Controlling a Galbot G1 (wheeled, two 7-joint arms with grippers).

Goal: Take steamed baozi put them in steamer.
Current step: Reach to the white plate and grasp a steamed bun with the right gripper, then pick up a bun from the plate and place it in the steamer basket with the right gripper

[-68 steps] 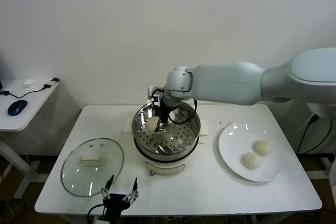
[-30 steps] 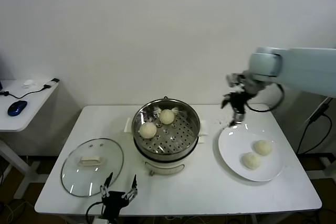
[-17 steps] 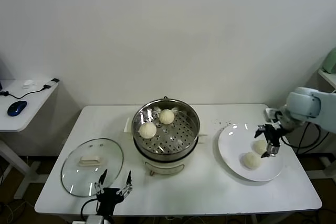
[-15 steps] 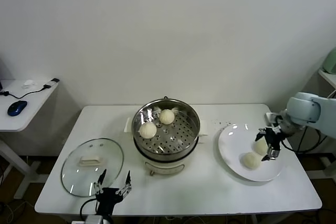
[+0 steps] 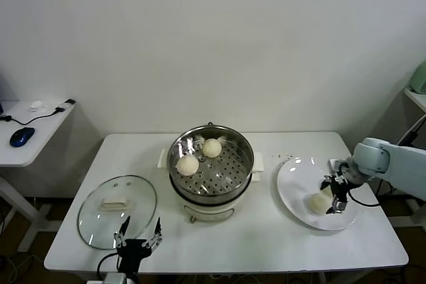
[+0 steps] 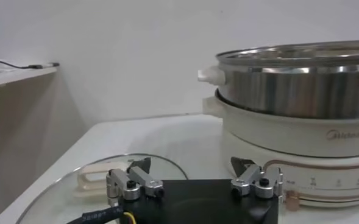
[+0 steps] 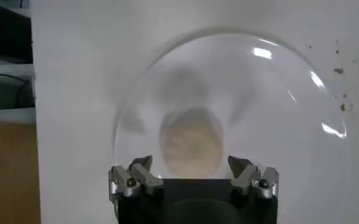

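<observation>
Now right pincer (image 5: 332, 194) hangs spread over a baozi (image 7: 190, 145) on the plate (image 5: 293, 194).

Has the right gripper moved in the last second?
Yes. The right gripper came over and down from the steamer to hang over a cream-white bun.

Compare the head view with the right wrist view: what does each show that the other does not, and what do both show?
Only the head view shows the steamer with two baozi inside, the glass lid, and the left tool parked open at the table's near edge. Only the right wrist view shows the baozi from above, lying between the open fingers of the right tool. Both show the white plate, a baozi on it and that tool down over it.
</observation>
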